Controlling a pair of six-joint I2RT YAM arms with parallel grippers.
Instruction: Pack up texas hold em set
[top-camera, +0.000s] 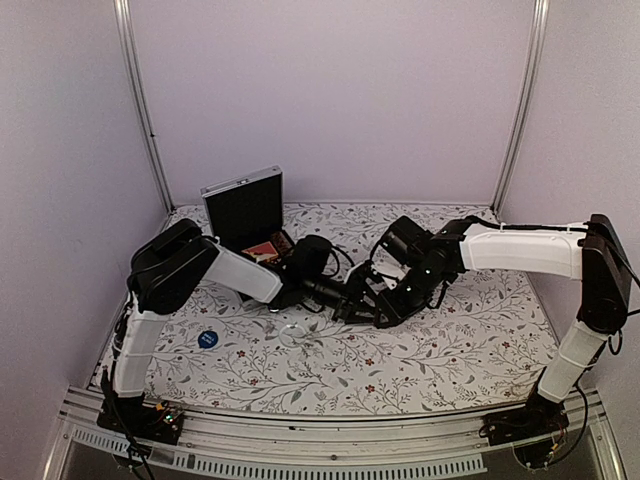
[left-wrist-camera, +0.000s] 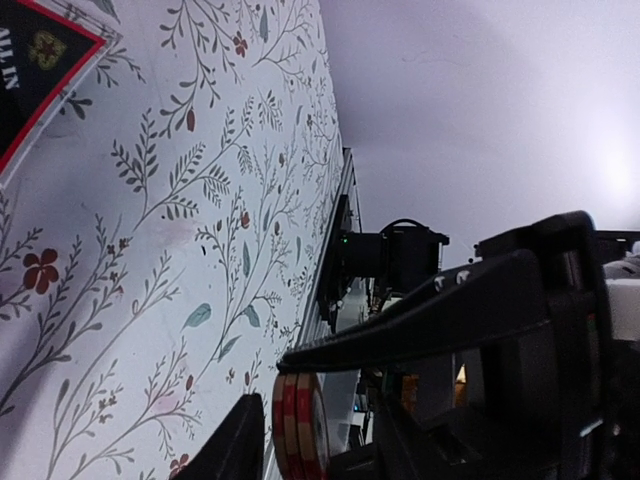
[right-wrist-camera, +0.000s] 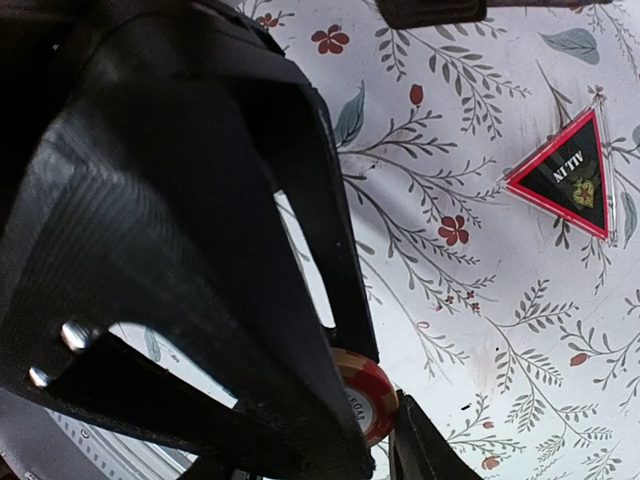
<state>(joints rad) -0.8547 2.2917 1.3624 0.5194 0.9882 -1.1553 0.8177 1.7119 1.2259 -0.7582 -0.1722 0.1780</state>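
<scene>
The silver case (top-camera: 243, 203) stands open at the back left, its black-lined lid upright, with reddish chips and cards (top-camera: 265, 250) in its base. Both grippers meet above the table's middle. My right gripper (right-wrist-camera: 385, 432) (top-camera: 375, 300) is shut on a short stack of red chips (right-wrist-camera: 368, 395). My left gripper (left-wrist-camera: 315, 440) (top-camera: 350, 298) straddles the same red chips (left-wrist-camera: 298, 420). One of its fingers (left-wrist-camera: 235, 445) still stands a sliver off the stack. A black triangular "ALL IN" token (right-wrist-camera: 567, 180) (left-wrist-camera: 35, 70) lies flat on the floral cloth.
A blue round token (top-camera: 208, 338) lies on the cloth near the front left. White walls and metal posts close in the table on three sides. The arms' mounting rail (top-camera: 330, 425) runs along the near edge.
</scene>
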